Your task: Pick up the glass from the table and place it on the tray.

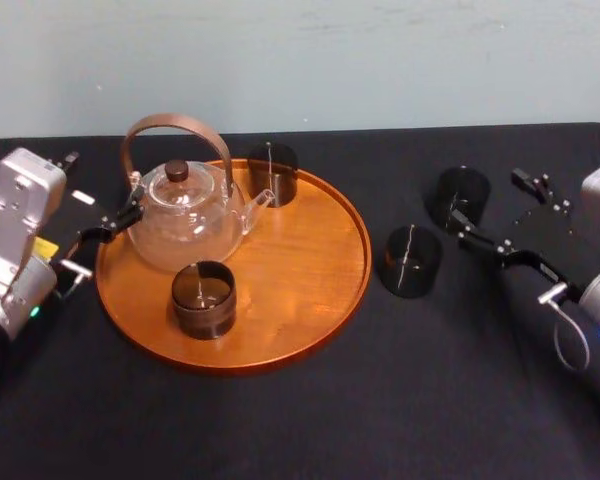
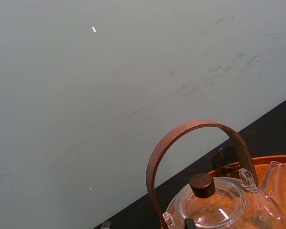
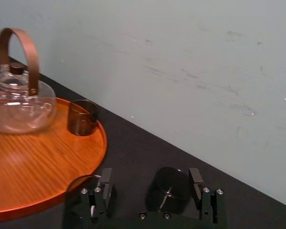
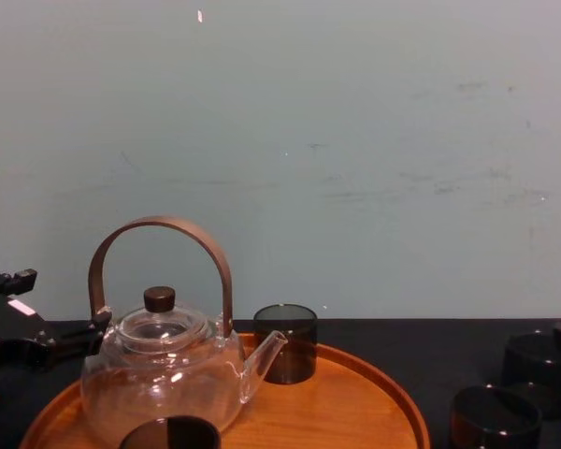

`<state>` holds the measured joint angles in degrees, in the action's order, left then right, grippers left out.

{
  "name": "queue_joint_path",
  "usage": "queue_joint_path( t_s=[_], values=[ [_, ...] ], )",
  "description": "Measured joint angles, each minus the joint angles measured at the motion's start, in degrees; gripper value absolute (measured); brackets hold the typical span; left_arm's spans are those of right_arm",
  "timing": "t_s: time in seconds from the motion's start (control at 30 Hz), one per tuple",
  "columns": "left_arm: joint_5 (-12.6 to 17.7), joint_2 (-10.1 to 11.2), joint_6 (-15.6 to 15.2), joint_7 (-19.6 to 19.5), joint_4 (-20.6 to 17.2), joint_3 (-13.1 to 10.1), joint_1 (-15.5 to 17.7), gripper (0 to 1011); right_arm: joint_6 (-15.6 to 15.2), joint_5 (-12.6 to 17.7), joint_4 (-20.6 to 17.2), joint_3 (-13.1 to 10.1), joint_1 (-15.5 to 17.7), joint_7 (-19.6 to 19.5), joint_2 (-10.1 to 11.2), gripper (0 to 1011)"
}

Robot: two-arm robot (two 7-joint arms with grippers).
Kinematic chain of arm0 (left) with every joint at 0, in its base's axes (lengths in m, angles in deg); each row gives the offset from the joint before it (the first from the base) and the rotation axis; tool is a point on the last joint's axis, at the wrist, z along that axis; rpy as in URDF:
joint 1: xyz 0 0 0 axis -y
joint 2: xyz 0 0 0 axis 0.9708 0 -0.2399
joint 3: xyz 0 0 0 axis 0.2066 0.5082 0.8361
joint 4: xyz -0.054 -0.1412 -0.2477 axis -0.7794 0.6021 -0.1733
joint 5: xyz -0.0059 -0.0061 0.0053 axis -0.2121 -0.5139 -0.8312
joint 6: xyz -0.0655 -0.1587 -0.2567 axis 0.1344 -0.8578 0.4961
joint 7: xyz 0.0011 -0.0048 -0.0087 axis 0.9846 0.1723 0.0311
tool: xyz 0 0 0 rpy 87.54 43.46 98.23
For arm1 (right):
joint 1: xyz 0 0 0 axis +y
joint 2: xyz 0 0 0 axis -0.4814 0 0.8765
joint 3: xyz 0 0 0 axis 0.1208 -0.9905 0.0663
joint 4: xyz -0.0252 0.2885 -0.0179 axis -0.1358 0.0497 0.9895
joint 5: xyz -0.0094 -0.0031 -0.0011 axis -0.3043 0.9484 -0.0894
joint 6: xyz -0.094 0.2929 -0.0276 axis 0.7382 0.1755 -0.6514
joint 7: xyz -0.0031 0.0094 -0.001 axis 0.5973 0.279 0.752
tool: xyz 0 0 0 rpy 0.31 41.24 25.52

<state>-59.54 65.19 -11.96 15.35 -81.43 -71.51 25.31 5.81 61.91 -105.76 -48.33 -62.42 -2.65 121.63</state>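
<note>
Two dark smoked glasses stand on the black table (image 1: 310,420) right of the tray: a nearer glass (image 1: 413,260) (image 3: 80,182) and a farther glass (image 1: 458,195) (image 3: 169,187). My right gripper (image 1: 485,195) (image 3: 150,183) is open just right of the farther glass, which shows between its fingers in the right wrist view, untouched. The round orange-brown tray (image 1: 310,290) (image 4: 365,402) carries a glass teapot (image 1: 185,215) and two more dark glasses (image 1: 272,172) (image 1: 203,298). My left gripper (image 1: 105,240) sits open at the tray's left edge beside the teapot.
The teapot's tall brown hoop handle (image 1: 175,125) rises over the tray's back left. The tray's right half is mostly bare wood. A pale wall (image 4: 355,140) stands close behind the table. Bare black surface lies in front of the tray and the glasses.
</note>
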Motion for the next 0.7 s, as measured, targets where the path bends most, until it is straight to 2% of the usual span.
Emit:
queue_joint_path(
  t_s=[0.13,0.33,0.7],
  values=[
    [0.00,0.00,0.00,0.00,0.00,0.00,0.00,1001,-0.10,0.09,-1.93,-0.57,1.91,0.50,0.07,1009],
    [0.00,0.00,0.00,0.00,0.00,0.00,0.00,1001,0.00,0.25,-2.69,-0.60,3.18,1.76,-0.54,1009],
    [0.00,0.00,0.00,0.00,0.00,0.00,0.00,1001,-0.97,2.34,-0.57,-0.72,3.89,5.03,-3.25,1009]
  ],
)
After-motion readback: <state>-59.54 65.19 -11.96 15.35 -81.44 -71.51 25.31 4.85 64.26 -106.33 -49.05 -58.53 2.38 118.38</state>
